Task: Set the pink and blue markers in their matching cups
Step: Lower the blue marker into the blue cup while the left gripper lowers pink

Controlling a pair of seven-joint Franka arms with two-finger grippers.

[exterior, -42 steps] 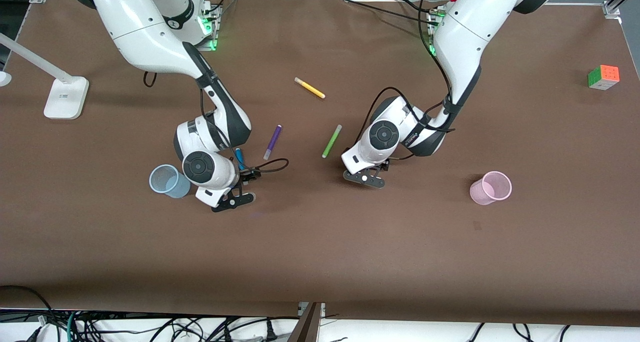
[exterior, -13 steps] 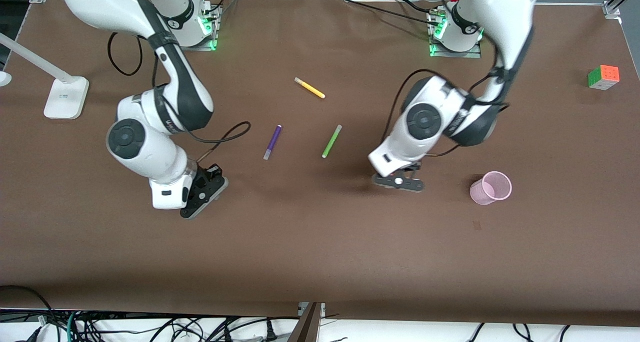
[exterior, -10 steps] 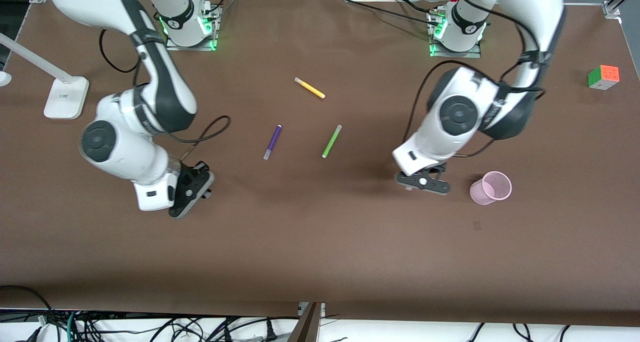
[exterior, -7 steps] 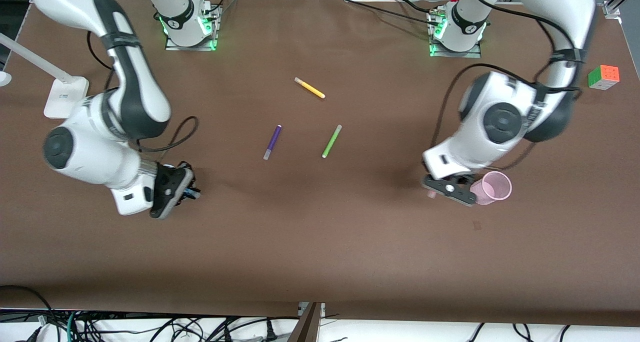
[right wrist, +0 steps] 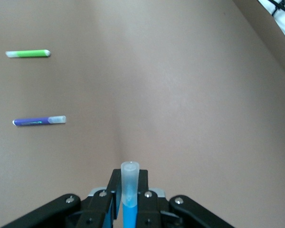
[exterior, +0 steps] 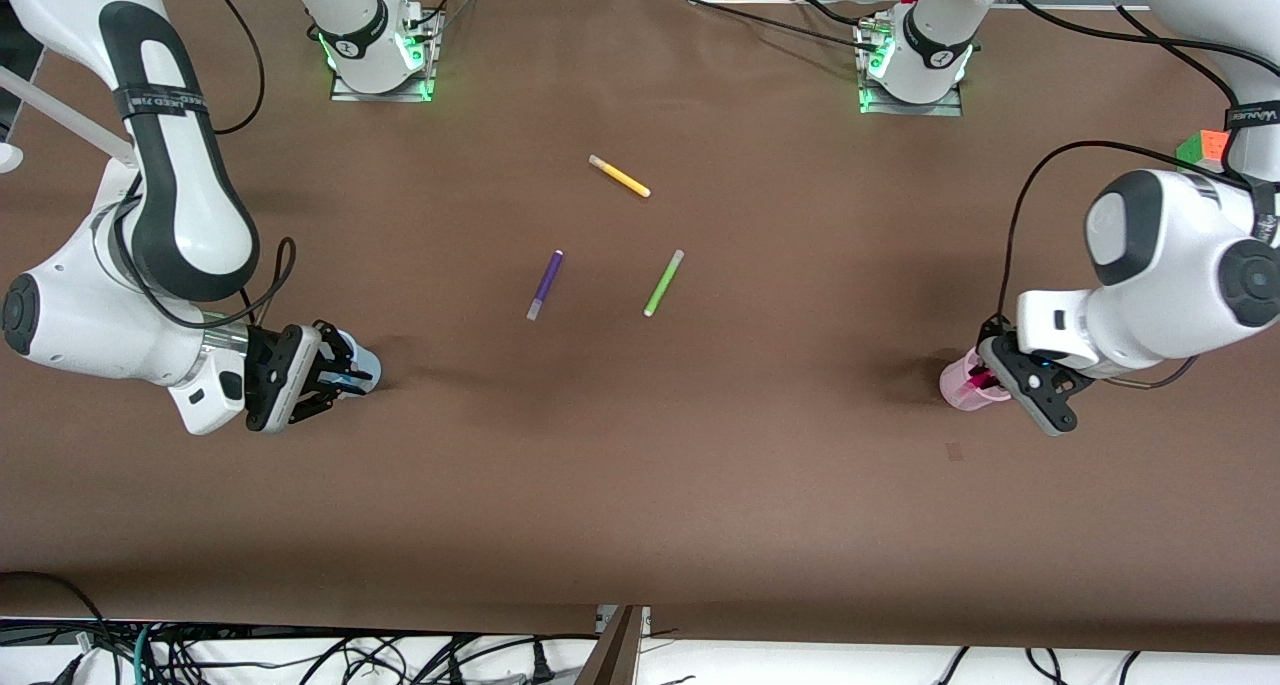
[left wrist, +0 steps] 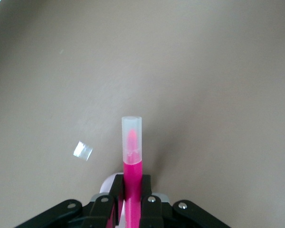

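Both pincers sit at about the same depth on the desk (exterior: pixel 640 485), each over its own cup, so the near row comes first. The right pincer (exterior: pixel 335 370), clenched on the blue marker (right wrist: pixel 129 190), is over the pale blue cup (exterior: pixel 362 367) at the right arm's end. The marker's long axis runs out along the fingers, cap end away from the wrist. The left pincer (exterior: pixel 1005 375), clenched on the pink marker (left wrist: pixel 131 152), is over the pink cup (exterior: pixel 958 383) at the left arm's end, with the same lie and the cap leading. Each marker looks lined up with its cup mouth, so release seems next. Whether the tips are already inside is not clear.

Farther from the front camera, mid-desk: purple marker (exterior: pixel 545 284), lime-green marker (exterior: pixel 663 282), then yellow marker (exterior: pixel 619 176), all lying flat and untouched.
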